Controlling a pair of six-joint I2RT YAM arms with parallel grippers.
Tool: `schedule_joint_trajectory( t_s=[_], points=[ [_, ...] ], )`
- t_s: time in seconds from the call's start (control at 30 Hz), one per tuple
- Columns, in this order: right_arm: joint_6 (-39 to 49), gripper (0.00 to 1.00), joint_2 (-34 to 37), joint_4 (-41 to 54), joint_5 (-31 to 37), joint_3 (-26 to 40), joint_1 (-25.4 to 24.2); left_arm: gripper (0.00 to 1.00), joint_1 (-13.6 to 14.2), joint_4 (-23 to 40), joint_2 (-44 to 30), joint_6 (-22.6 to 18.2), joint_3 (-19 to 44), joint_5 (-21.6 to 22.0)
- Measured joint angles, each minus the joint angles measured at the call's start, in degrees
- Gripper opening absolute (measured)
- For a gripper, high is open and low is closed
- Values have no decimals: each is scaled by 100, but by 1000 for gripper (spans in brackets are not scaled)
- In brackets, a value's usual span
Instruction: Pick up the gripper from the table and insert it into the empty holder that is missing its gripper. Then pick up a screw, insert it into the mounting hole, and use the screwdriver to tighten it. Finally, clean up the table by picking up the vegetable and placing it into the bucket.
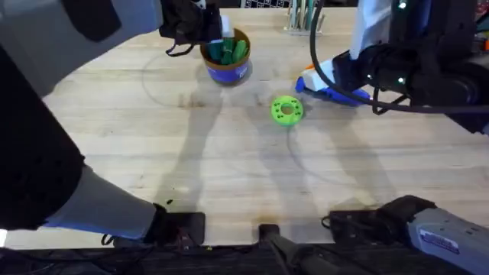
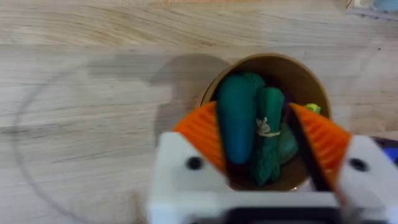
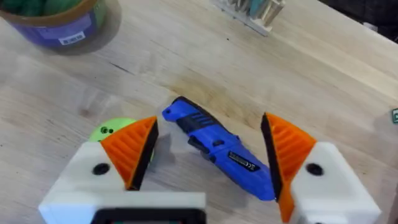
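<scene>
The bucket [image 1: 227, 67] stands at the back of the table, tan inside and blue below. Dark green vegetables [image 2: 236, 118] lie inside it. My left gripper [image 2: 261, 140] hangs open right above the bucket [image 2: 308, 78], with its orange pads [image 2: 202, 134] on either side of the vegetables. Further right, the blue screwdriver [image 3: 217, 146] lies flat on the table. My right gripper [image 3: 208, 152] is open above it, one finger on each side. Each white finger block has a small dark mounting hole [image 3: 314, 168]. The loose gripper piece and the screw are out of view.
A lime-green disc [image 1: 287, 110] with a hole lies just left of the screwdriver [image 1: 336, 92]. A small rack [image 1: 306, 15] of tools stands at the back edge. Bare wood stretches across the middle and front of the table.
</scene>
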State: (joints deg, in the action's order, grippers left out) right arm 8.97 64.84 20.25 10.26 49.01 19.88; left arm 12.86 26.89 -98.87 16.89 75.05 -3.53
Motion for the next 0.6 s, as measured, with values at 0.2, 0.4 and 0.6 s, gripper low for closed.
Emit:
schedule_joint_trajectory(
  t_s=[0.2,0.4,0.6],
  points=[
    [-327,992,-15,251,-2,36,0,985,0,380,82,-52,13,26],
    [-843,991,-226,2301,-2,919,0,985,28,1822,930,-513,405,35],
    [-1387,991,-598,3808,-2,2431,0,985,72,3209,2572,-963,860,35]
  ],
)
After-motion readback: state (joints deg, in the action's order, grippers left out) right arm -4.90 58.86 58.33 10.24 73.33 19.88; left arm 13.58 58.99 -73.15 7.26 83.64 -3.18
